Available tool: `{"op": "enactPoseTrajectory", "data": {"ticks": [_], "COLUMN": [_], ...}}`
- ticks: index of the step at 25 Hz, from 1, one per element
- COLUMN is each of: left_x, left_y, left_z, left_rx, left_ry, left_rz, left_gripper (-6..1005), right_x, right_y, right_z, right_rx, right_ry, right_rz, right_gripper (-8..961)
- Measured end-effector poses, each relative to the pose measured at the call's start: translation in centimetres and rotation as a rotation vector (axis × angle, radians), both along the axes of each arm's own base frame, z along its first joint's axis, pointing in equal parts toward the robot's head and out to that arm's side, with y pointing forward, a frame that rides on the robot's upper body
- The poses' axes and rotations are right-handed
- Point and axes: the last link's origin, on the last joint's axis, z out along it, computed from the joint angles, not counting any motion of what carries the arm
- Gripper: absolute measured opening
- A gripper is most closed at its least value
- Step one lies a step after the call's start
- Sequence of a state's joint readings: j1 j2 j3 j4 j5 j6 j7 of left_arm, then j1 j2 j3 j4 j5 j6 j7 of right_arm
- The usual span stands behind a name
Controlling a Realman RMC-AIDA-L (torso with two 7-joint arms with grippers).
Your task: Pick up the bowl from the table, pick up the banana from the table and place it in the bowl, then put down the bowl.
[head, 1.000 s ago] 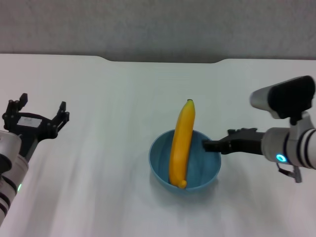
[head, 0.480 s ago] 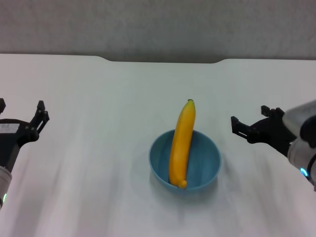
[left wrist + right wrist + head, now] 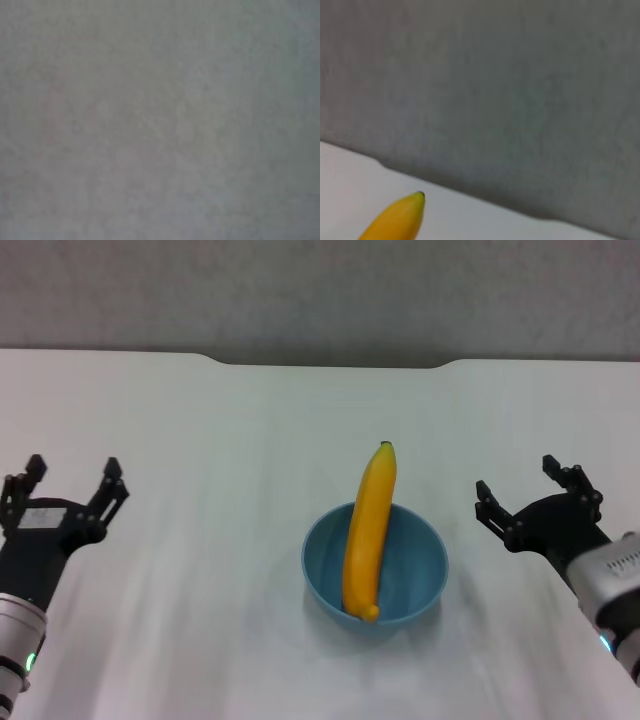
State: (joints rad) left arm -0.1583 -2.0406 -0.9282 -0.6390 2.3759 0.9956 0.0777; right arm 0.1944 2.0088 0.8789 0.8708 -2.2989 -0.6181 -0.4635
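- Since half a second ago, we note the left gripper (image 3: 70, 487) has come back into fuller view near the table's (image 3: 200, 420) left edge; the right gripper (image 3: 535, 493) has shifted little, near the right edge.
- Both grippers stand spread and empty, well apart from the bowl (image 3: 415, 575).
- The bowl rests on the table toward the front edge, about centre. The banana (image 3: 366, 530) lies in it, its stem end overhanging the far rim.
- We judge the task essentially complete.
- Handling, as judged: the bowl looks rigid, light and glossy, so slippery; take it by the rim. The banana looks firm but may bruise; grip it mid-length, gently.
- The left wrist view shows nothing identifiable.
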Motion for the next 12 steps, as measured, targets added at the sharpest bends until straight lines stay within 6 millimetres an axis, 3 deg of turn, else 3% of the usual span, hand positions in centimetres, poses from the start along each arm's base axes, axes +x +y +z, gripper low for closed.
{"op": "enactPoseTrajectory", "data": {"ticks": [12], "left_x": [0.4], "left_y": [0.0], "left_z": [-1.6], "left_rx": [-0.075], "left_ry": [0.06], "left_rz": [-0.046], "left_gripper": [908], "right_x": [2.4], "right_y": [-1.3], "right_z": [0.5], "right_rx": [0.062], "right_ry": [0.026], "right_rz": [0.128], "right_gripper": [884]}}
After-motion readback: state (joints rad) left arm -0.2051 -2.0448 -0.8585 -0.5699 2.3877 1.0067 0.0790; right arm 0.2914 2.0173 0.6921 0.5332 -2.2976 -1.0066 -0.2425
